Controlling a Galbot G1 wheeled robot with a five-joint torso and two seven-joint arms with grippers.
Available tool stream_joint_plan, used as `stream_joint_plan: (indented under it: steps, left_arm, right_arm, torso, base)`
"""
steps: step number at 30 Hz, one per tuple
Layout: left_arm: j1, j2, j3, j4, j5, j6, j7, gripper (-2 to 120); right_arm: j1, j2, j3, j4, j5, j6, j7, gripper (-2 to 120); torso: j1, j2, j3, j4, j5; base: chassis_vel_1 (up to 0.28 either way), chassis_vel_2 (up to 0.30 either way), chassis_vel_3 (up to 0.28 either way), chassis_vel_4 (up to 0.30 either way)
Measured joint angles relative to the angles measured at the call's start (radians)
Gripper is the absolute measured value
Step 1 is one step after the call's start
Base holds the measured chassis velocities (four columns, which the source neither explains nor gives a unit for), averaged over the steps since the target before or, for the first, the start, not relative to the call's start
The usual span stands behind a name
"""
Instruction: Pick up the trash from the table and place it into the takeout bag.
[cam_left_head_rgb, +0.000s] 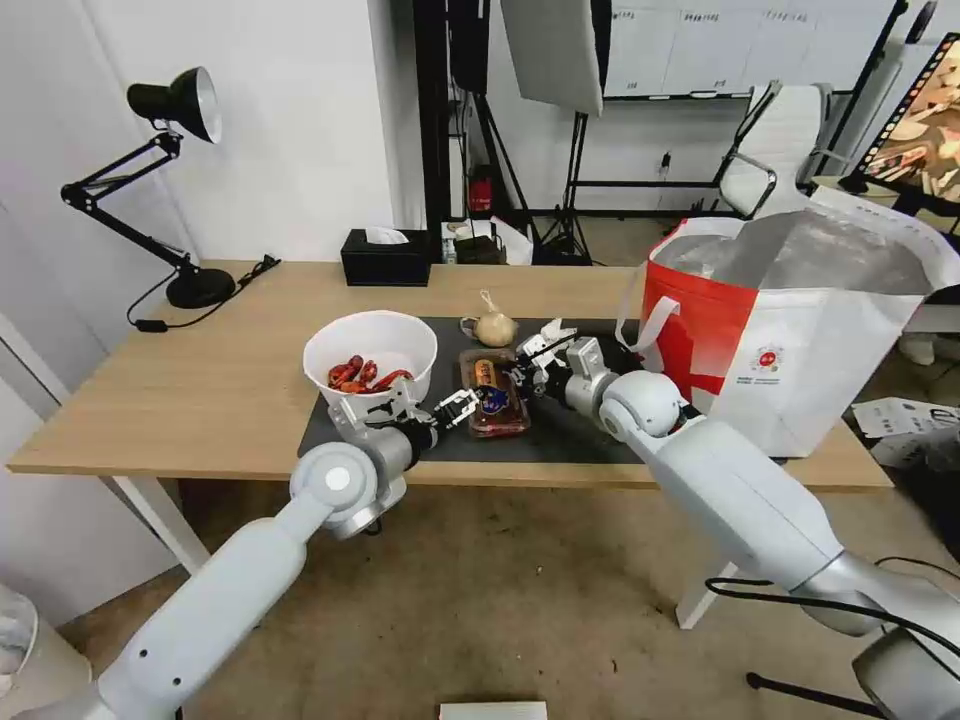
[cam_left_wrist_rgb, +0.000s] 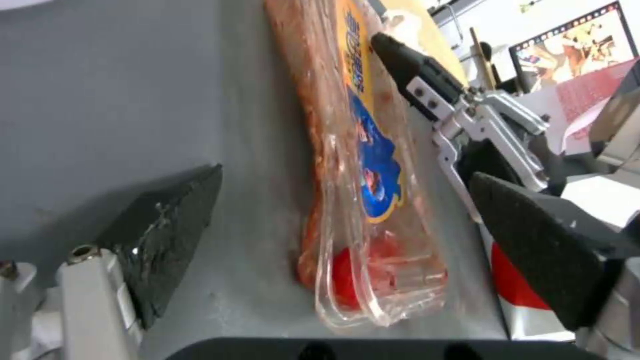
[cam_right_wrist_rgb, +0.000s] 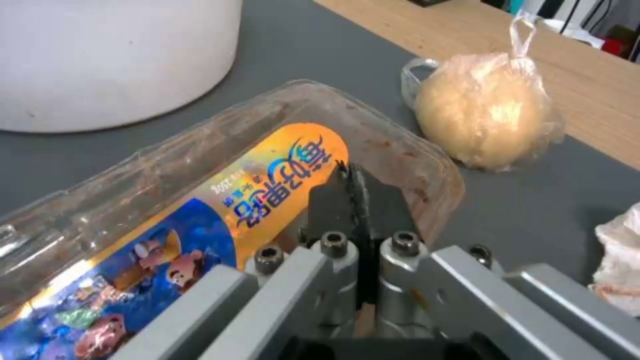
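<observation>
At the center of the dark grey mat (cam_left_head_rgb: 560, 440) we find the clear plastic tray (cam_left_head_rgb: 494, 392), a flimsy two-part shell smeared inside with red-brown residue and carrying an orange-and-blue printed label with cartoon figures; a red scrap sits in one end. Behind it on the mat lies the small knotted beige bag (cam_left_head_rgb: 494, 326), round and tight, its clear knot standing up. Left of the tray stands the white round bowl (cam_left_head_rgb: 371, 352), holding red crayfish shells (cam_left_head_rgb: 362, 375). In the right wrist view a piece of crumpled white tissue (cam_right_wrist_rgb: 620, 255) shows at the edge of the mat, near the bag.

We see both arms meeting at the tray. The left gripper (cam_left_head_rgb: 462, 405) reaches in from the bowl side, its black pads (cam_left_wrist_rgb: 167, 235) spread wide on either flank of the tray's near end without touching it. The right gripper (cam_left_head_rgb: 532, 362) comes from the other side, its two fingers (cam_right_wrist_rgb: 353, 200) pressed together with their tips at the tray's rim beside the label; we cannot tell whether they pinch the plastic.

The mat rests on the light-wood counter (cam_left_head_rgb: 200, 390). At its right end stands the takeout bag (cam_left_head_rgb: 790, 340), red and white, mouth open on silver foil lining, white strap handles hanging. A black tissue box (cam_left_head_rgb: 385, 257) and a black desk lamp (cam_left_head_rgb: 170, 180) sit along the far edge.
</observation>
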Motion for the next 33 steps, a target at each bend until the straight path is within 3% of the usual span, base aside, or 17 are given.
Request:
stream_joint_plan:
  steps: [8, 15, 18, 21, 29, 31, 33]
  left_arm:
    - [-0.03, -0.026, 0.017, 0.031, -0.013, 0.009, -0.01, 96]
    - [-0.047, -0.027, 0.027, 0.062, -0.021, 0.007, -0.014, 67]
    - [-0.048, -0.026, 0.027, 0.064, -0.022, 0.007, -0.014, 62]
    - [-0.048, -0.022, 0.029, 0.067, -0.023, 0.007, -0.016, 45]
    - [-0.048, -0.017, 0.031, 0.065, -0.024, 0.002, -0.013, 22]
    - [-0.048, -0.012, 0.031, 0.062, -0.024, -0.002, -0.01, 11]
    - [-0.048, -0.012, 0.031, 0.061, -0.024, -0.002, -0.009, 9]
  right_arm:
    - [-0.002, 0.003, 0.002, 0.001, 0.003, 0.0, 0.004, 0]
    - [-0.01, 0.001, 0.006, 0.003, 0.007, 0.0, 0.01, 0]
    - [-0.012, 0.001, 0.007, 0.004, 0.008, 0.0, 0.011, 0]
    - [-0.017, 0.002, 0.007, 0.007, 0.009, 0.001, 0.013, 0]
    - [-0.02, 0.001, 0.007, 0.008, 0.01, 0.001, 0.013, 0]
    - [-0.018, 0.001, 0.006, 0.009, 0.013, 0.001, 0.012, 0]
    - [-0.018, 0.001, 0.006, 0.01, 0.015, 0.002, 0.012, 0]
  torso:
    - [0.0, 0.0, 0.0, 0.0001, 0.0]
    - [0.0, 0.0, 0.0, 0.0, -0.0002]
    - [0.0, 0.0, 0.0, -0.0001, -0.0002]
    - [0.0, 0.0, 0.0, -0.0001, -0.0003]
    - [0.0, 0.0, 0.0, -0.0002, -0.0003]
    - [0.0, 0.0, 0.0, -0.0002, -0.0002]
    - [0.0, 0.0, 0.0, -0.0002, -0.0003]
  base:
    - [0.0, 0.0, 0.0, 0.0]
    - [0.0, 0.0, 0.0, 0.0]
    - [0.0, 0.0, 0.0, 0.0]
    - [0.0, 0.0, 0.0, 0.0]
    - [0.0, 0.0, 0.0, 0.0]
    - [0.0, 0.0, 0.0, 0.0]
    - [0.0, 0.0, 0.0, 0.0]
